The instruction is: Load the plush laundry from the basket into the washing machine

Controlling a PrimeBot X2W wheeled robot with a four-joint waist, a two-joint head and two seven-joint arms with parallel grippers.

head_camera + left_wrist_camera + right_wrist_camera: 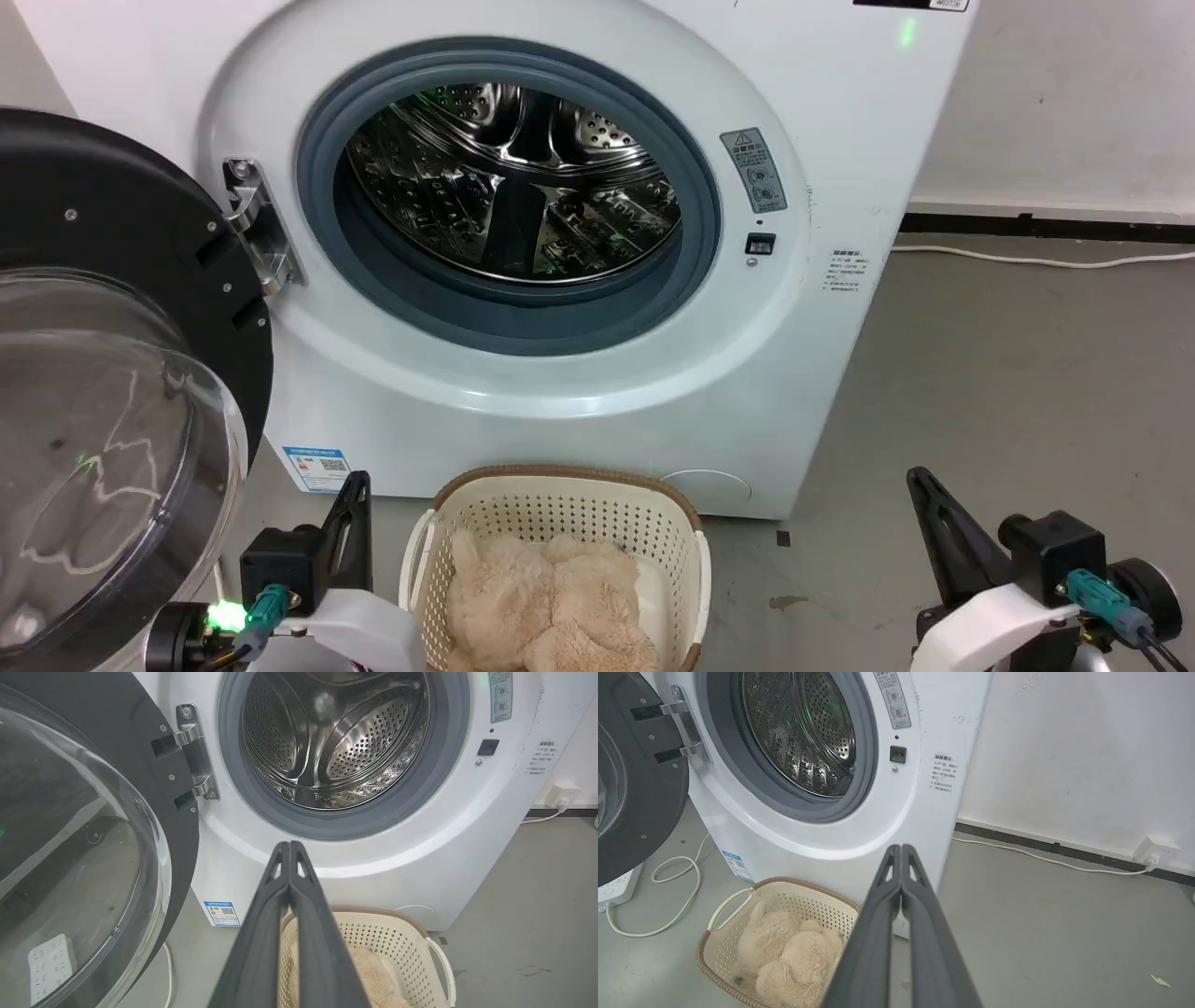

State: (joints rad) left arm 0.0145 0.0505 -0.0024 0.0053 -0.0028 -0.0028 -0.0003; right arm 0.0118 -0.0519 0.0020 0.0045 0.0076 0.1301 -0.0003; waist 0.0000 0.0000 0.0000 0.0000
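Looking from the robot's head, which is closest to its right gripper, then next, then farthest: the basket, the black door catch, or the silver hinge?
1. basket, on the floor just left of the right gripper.
2. black door catch, up on the washing machine's right side.
3. silver hinge, farther over, on its left side.

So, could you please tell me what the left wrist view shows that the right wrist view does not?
Left wrist view's own: the left tool, shut, and the door's clear bubble window almost whole. Right wrist view's own: the right tool, shut, the plush laundry as separate rounded lumps, and a yellowish scrap on the floor. Shared: the washing machine, its steel drum, the door hinge, the basket and a wall socket.
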